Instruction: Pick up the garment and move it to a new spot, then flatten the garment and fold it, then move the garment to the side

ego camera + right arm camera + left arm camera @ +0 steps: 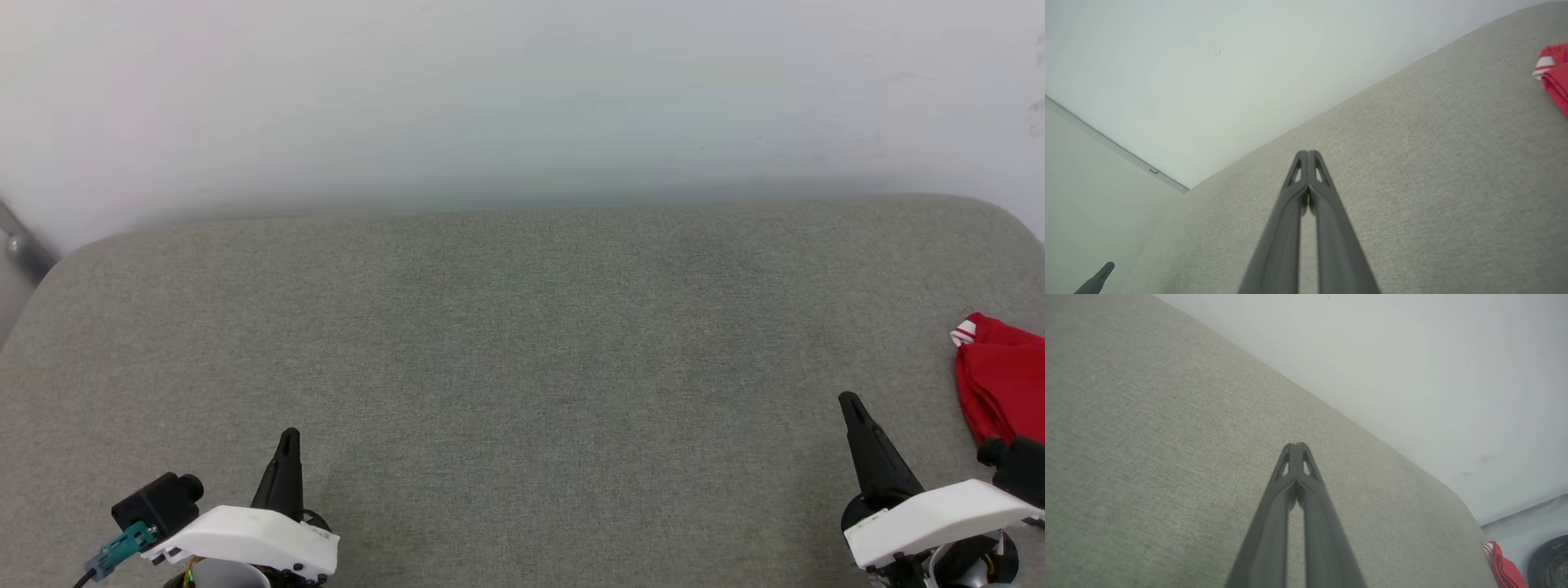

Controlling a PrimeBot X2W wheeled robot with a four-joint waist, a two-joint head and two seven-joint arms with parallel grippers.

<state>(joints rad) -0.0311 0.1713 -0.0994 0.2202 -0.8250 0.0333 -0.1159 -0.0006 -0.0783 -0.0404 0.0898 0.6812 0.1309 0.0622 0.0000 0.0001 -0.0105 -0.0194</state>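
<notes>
The garment (1000,380), red with a bit of red-white striped trim, lies bunched at the far right edge of the grey cushioned surface (522,327), partly cut off by the frame. It also shows as a red patch (1553,71) in the right wrist view and a small red strip (1502,565) in the left wrist view. My right gripper (849,402) stands shut and empty just left of the garment, apart from it. My left gripper (289,437) is shut and empty at the lower left, far from it. Both finger pairs (1296,447) (1307,154) are pressed together.
A pale wall (522,98) rises behind the surface. A metal rail (20,241) shows at the far left. A dark round object (1549,561) sits beyond the surface's right end in the left wrist view. The left gripper's tip (1100,277) appears in the right wrist view.
</notes>
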